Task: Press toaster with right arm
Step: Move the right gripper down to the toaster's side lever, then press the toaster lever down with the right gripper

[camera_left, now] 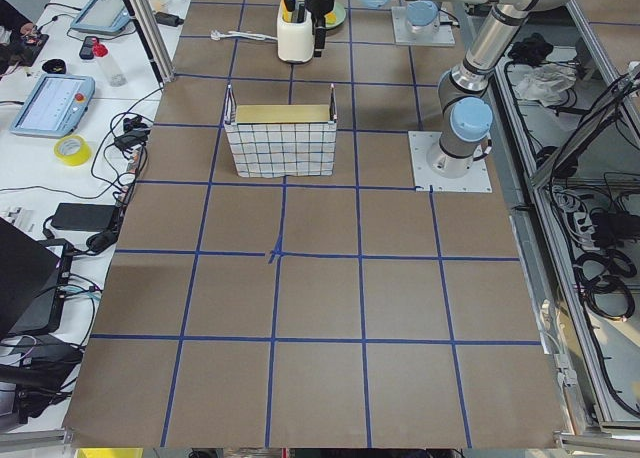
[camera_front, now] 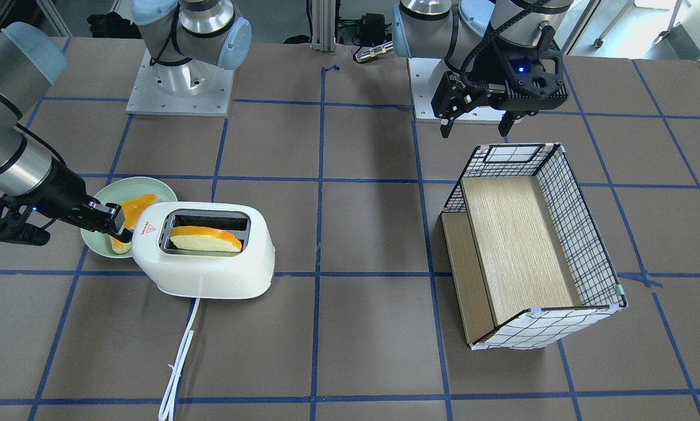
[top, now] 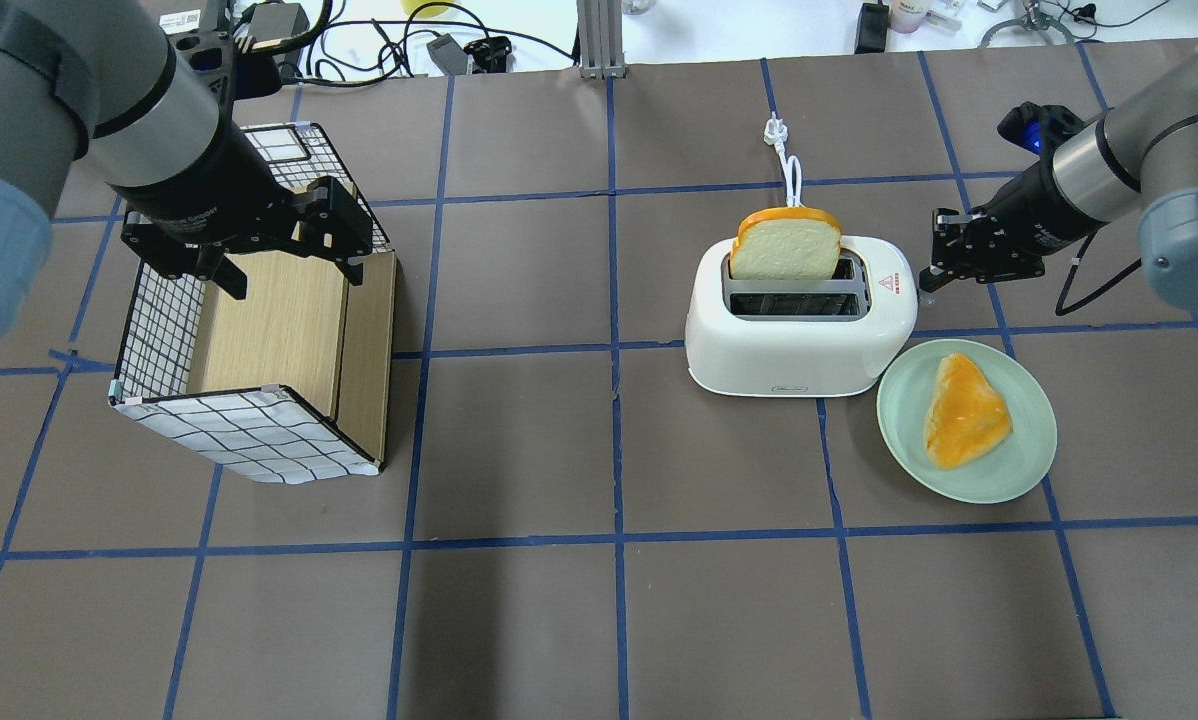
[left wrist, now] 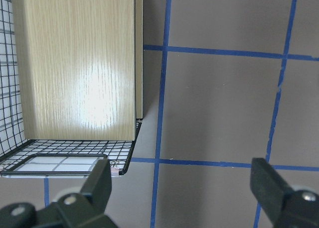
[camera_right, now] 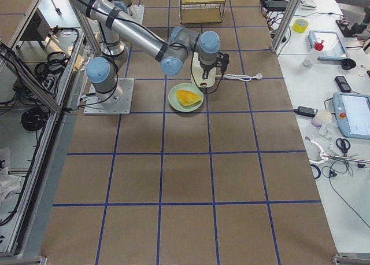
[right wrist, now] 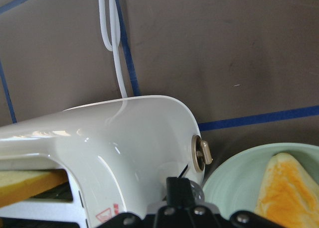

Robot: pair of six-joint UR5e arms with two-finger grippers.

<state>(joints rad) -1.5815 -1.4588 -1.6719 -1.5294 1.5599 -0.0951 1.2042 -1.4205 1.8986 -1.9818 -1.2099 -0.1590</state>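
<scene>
The white toaster (top: pixel 789 340) stands right of the table's centre, with a bread slice (top: pixel 787 245) sticking up from one slot. My right gripper (top: pixel 934 265) is shut and empty at the toaster's lever end. In the right wrist view its fingertips (right wrist: pixel 178 188) are just beside the small brass-coloured lever knob (right wrist: pixel 202 152); I cannot tell whether they touch. In the front view the right gripper (camera_front: pixel 115 225) sits at the toaster's left end, in front of the plate. My left gripper (top: pixel 289 275) is open and empty above the basket, its fingers (left wrist: pixel 102 178) spread wide.
A green plate (top: pixel 964 475) with a toast piece (top: pixel 964 410) lies right beside the toaster under my right wrist. The white cord (top: pixel 784 160) trails away from the toaster's far side. A wire basket with wooden panels (top: pixel 249 440) lies on the left.
</scene>
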